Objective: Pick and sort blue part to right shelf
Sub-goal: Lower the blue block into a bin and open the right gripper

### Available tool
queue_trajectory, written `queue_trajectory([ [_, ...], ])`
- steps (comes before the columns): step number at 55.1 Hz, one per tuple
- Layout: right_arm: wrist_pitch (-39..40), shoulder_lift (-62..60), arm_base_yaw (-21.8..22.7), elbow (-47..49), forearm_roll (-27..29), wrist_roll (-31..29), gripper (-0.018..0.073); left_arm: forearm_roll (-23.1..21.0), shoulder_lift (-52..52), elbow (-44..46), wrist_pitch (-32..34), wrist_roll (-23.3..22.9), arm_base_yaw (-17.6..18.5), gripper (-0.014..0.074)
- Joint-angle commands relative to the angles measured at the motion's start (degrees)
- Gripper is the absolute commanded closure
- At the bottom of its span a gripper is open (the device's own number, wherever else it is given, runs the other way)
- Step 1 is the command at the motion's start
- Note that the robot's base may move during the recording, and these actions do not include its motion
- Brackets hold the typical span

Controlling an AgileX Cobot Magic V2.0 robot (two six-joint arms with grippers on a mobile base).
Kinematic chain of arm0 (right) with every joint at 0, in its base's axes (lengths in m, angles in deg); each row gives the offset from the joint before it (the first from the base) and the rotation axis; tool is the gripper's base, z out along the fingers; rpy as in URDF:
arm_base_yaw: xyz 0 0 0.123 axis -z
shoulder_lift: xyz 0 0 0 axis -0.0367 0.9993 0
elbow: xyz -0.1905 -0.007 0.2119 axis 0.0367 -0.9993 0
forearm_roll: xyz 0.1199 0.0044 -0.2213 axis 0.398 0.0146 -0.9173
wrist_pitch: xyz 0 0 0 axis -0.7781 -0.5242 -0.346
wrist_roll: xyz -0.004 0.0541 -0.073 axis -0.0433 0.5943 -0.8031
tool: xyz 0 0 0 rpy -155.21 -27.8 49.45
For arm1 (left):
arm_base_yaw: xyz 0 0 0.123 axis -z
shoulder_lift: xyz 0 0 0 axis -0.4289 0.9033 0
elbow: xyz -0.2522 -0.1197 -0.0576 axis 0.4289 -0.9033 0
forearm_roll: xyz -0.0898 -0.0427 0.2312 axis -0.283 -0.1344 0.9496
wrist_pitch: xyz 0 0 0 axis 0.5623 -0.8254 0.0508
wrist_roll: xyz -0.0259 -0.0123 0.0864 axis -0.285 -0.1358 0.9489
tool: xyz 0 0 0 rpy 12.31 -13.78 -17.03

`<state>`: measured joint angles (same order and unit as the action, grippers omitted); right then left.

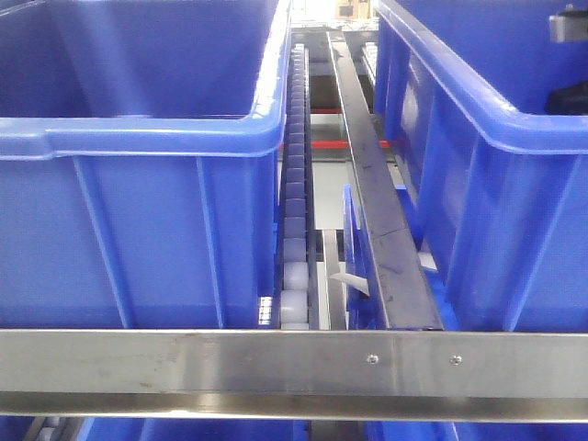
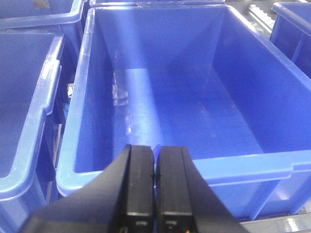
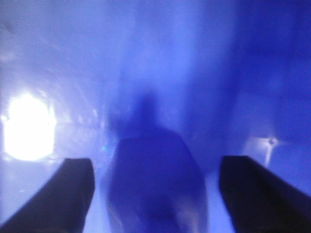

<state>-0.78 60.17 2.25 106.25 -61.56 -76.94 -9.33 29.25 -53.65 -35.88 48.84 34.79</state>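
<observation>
In the right wrist view my right gripper (image 3: pixel 156 165) is open, its two dark fingers (image 3: pixel 63 189) wide apart, deep inside a blue bin (image 3: pixel 194 58). A blurred dark blue part (image 3: pixel 153 184) lies between the fingers with a gap on each side. In the left wrist view my left gripper (image 2: pixel 154 155) is shut and empty, hovering over the near rim of an empty blue bin (image 2: pixel 160 116). The front view shows the right shelf's steel front bar (image 1: pixel 294 367), a pale roller track (image 1: pixel 294 230) and big blue bins left (image 1: pixel 138 220) and right (image 1: pixel 496 184).
A dark steel rail (image 1: pixel 377 211) runs between the bins beside the roller track. More blue bins stand to the left (image 2: pixel 24 107) and right (image 2: pixel 294 29) of the empty one. A dark bit of arm (image 1: pixel 570 28) shows over the right bin.
</observation>
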Motion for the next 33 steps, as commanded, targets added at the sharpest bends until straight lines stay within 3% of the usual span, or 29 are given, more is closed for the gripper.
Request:
queue_trajectory([
  [1,0.78,-5.25,0.36,2.54,0.15,-0.50,-0.0071,-0.50,0.67,1.39,4.42,-0.66,0.46,0.0474],
  [6,0.36,-9.44,0.36,2.54,0.15,-0.50,-0.0061,-0.50,0.67,1.39,4.32,-0.66,0.46,0.0474],
  [11,0.16,-14.58,0.30,1.81,0.57,-0.50,0.0004,-0.58,0.67,1.39,4.32,-0.66,0.46,0.0474],
  [24,0.91,-34.34,-0.70,-7.21,1.25,-0.50,0.0458,-0.58,0.67,1.39,4.32,-0.70,0.46,0.0474],
  [27,1.54,-38.29,-0.82,-9.79,1.25,-0.50,0.0506,-0.58,0.67,1.39,4.32,-0.70,0.46,0.0474],
  [33,2.16,-47.39,-0.82,-16.35,1.25,-0.50,0.0501,-0.58,0.67,1.39,4.42,-0.70,0.46,0.0474],
])
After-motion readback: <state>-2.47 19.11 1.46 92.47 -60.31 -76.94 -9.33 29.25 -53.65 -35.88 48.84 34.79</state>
